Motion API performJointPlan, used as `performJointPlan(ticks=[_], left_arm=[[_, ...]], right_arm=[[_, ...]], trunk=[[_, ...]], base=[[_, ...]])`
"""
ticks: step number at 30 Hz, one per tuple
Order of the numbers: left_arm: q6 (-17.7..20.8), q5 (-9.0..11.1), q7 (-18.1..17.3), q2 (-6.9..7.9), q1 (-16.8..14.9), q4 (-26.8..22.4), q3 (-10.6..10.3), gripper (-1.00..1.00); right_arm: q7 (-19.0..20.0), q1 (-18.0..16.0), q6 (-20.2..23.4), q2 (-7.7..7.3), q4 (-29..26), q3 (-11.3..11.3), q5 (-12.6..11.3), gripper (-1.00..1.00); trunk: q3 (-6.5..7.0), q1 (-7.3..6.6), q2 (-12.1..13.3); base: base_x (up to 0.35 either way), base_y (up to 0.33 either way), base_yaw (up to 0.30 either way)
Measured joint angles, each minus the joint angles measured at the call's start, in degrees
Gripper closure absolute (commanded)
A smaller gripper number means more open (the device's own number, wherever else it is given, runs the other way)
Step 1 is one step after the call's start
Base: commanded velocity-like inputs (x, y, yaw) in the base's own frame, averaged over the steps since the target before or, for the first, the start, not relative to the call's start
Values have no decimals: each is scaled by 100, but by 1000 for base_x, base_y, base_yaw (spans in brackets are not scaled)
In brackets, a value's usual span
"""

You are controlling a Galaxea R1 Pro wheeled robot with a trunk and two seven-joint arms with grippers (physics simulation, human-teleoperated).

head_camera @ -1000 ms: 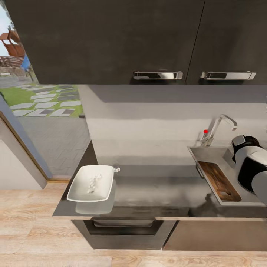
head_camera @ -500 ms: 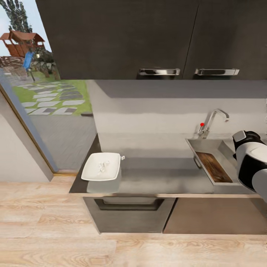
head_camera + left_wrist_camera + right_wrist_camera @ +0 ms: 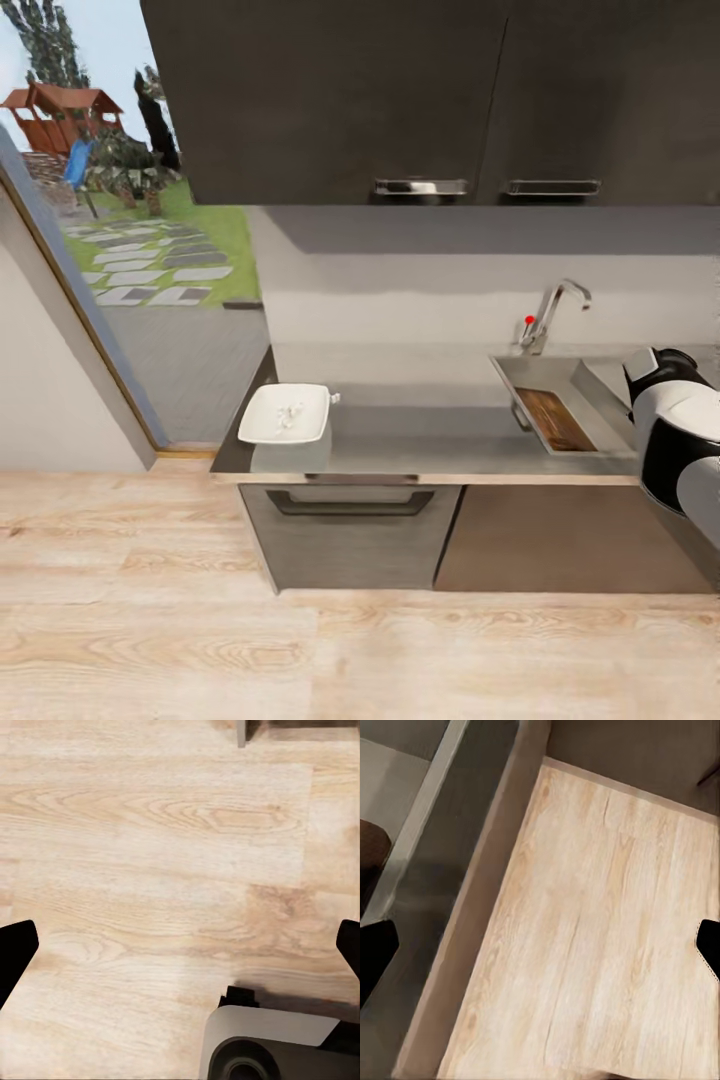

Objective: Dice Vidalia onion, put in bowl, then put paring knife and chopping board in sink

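A white bowl [image 3: 287, 414] holding pale diced onion pieces stands at the left end of the countertop [image 3: 430, 425]. One small pale piece [image 3: 333, 398] lies beside the bowl's far right corner. The brown chopping board [image 3: 553, 420] lies inside the steel sink [image 3: 598, 378] at the right, and its dark edge [image 3: 370, 852] shows in the right wrist view. I cannot make out the paring knife. My left gripper [image 3: 180, 952] hangs open over the wooden floor. My right gripper [image 3: 540, 949] is open too, above the floor beside the counter's front edge.
A faucet [image 3: 551, 310] stands behind the sink. Dark wall cabinets [image 3: 400, 100] hang above and an oven front [image 3: 350, 530] sits under the counter. A glass door [image 3: 120, 260] is at the left. My right arm [image 3: 680, 440] shows at the right edge.
The whole view has pulled back from the counter, so more floor shows: the camera moved. Bowl, board and sink keep their places on the counter.
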Motion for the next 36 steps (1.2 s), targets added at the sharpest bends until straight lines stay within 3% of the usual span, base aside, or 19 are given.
performJointPlan(ticks=[12,18,21,26,32,36], left_arm=[[7,0,1,-35,1,0,0,-100],[9,0,1,-35,0,0,0,-100],[9,0,1,-35,0,0,0,-100],[4,-3,-1,-35,-1,0,0,-100],[0,0,-2,-35,-1,0,0,-100],[-1,1,-6,-35,-1,0,0,-100]], right_arm=[[32,0,-39,13,48,33,5,-100],[484,167,-135,58,56,5,46,-100],[768,533,-400,62,58,4,80,-100],[1568,1573,-1115,67,87,3,352,-100],[2877,3273,-2242,96,223,-4,477,-100],[3453,4178,-3189,131,486,2,484,-100]], trunk=[[0,0,0],[0,0,0],[-1,0,1],[-2,-2,-1],[-3,-3,-1],[-3,-3,-1]], base=[[-326,0,0],[-326,0,0],[-324,0,0],[-139,0,0],[-13,0,0],[-1,0,0]])
